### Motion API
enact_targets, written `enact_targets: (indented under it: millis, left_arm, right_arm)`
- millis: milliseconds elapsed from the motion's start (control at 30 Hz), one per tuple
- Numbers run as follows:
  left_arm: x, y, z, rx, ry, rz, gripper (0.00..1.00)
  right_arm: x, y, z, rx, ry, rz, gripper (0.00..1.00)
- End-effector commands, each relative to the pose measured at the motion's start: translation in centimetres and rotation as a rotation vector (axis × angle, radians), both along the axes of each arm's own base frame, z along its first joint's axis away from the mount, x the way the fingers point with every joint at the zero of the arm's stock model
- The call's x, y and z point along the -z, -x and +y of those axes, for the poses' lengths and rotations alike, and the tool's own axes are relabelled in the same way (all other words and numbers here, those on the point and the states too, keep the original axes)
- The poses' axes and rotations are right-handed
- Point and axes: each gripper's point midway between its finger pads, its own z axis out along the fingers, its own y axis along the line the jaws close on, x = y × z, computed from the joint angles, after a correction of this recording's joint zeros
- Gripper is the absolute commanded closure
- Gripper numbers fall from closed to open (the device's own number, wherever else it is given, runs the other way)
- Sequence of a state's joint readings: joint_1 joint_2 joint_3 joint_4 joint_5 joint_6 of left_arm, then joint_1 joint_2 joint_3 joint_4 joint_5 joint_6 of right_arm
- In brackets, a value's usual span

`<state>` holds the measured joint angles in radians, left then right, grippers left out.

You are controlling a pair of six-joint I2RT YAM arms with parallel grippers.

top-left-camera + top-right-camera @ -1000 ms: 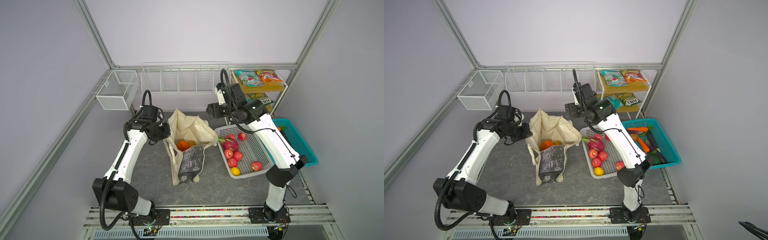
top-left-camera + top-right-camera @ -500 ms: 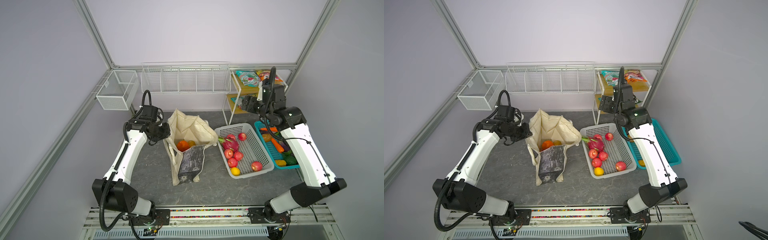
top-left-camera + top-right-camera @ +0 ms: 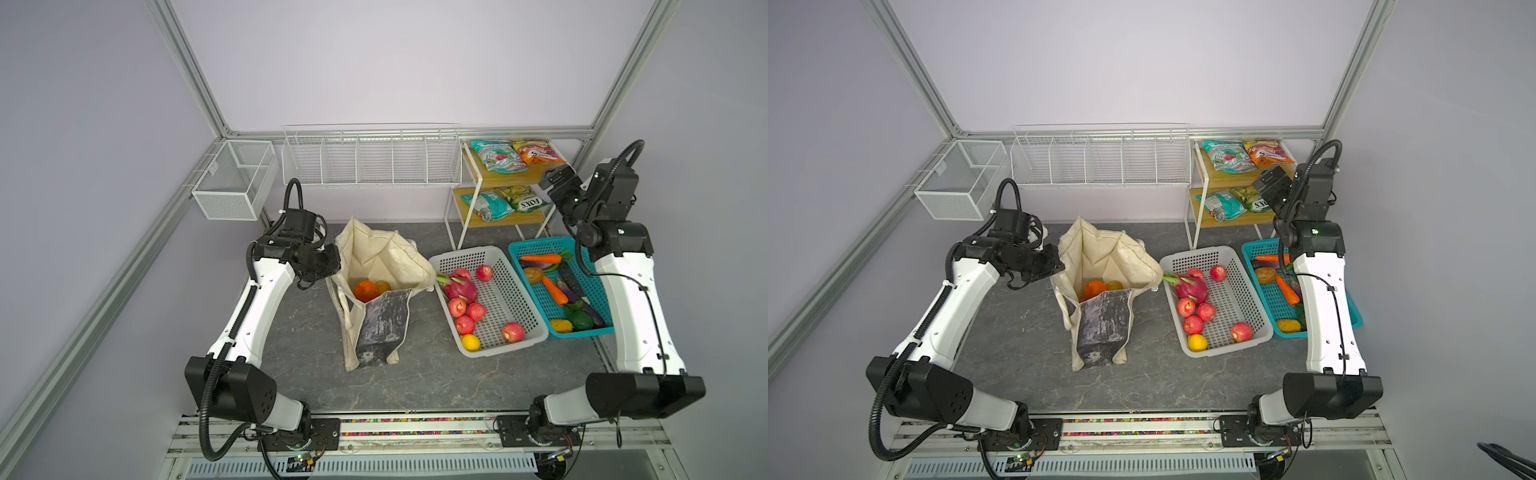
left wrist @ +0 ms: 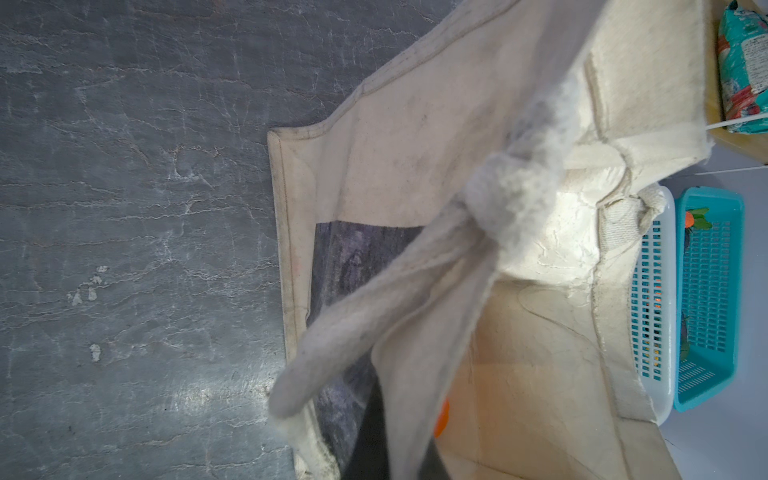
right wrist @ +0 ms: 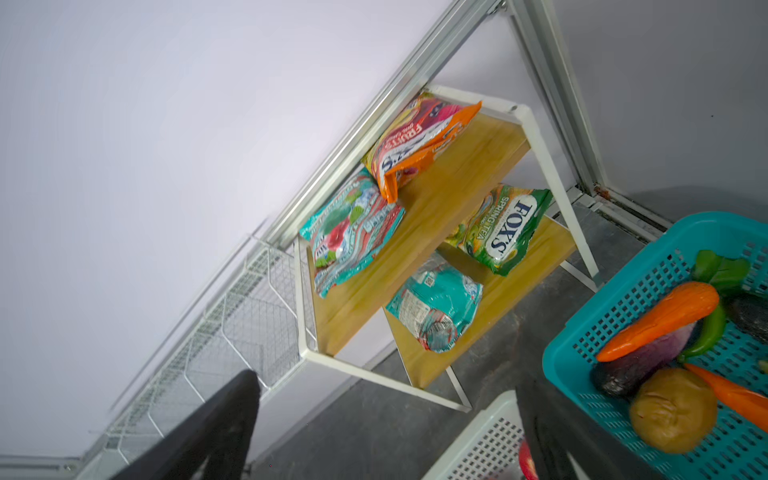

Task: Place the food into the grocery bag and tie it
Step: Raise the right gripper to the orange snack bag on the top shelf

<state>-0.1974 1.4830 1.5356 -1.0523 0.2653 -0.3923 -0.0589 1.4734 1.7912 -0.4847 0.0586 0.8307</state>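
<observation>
1. The left gripper (image 3: 329, 267) is clenching the near-left rim of the cream fabric grocery bag with a grey marbled panel (image 3: 386, 257), which stands mid-table, and is holding its mouth open over a round orange toy fruit (image 3: 365, 290).
2. The right gripper (image 3: 555, 183) is hovering, jaws released and empty, beside the white-framed wooden shelf (image 3: 505, 178) — packing is likely in hand, and the next move calls for closing on a crinkly orange-red snack packet (image 3: 498, 156).
</observation>
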Motion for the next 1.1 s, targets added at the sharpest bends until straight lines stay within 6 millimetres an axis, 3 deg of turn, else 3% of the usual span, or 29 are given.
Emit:
enact_targets:
  millis: [0, 167, 500, 700, 1067]
  left_arm:
    - [-1.1, -1.0, -0.2, -0.009, 0.006, -0.042, 1.0]
    - [-0.9, -1.3, -0.5, -0.013, 0.012, -0.04, 1.0]
    - [-0.9, -2.2, -0.7, -0.022, 0.004, -0.039, 1.0]
    - [-1.1, -2.8, -0.8, -0.03, 0.004, -0.04, 1.0]
    - [-0.5, -4.3, -1.5, -0.029, 0.004, -0.023, 1.0]
  right_arm:
    - [-0.5, -1.9, -1.2, 0.011, -0.186, -0.074, 0.05]
    - [0.1, -4.5, -3.3, 0.031, -0.299, -0.099, 0.09]
    - [1.6, -9.7, -5.0, 0.039, -0.398, -0.095, 0.13]
    - [0.9, -12.2, -5.3, 0.02, -0.447, -0.125, 0.15]
    - [2.8, -17.8, -5.6, -0.001, -0.603, -0.129, 0.2]
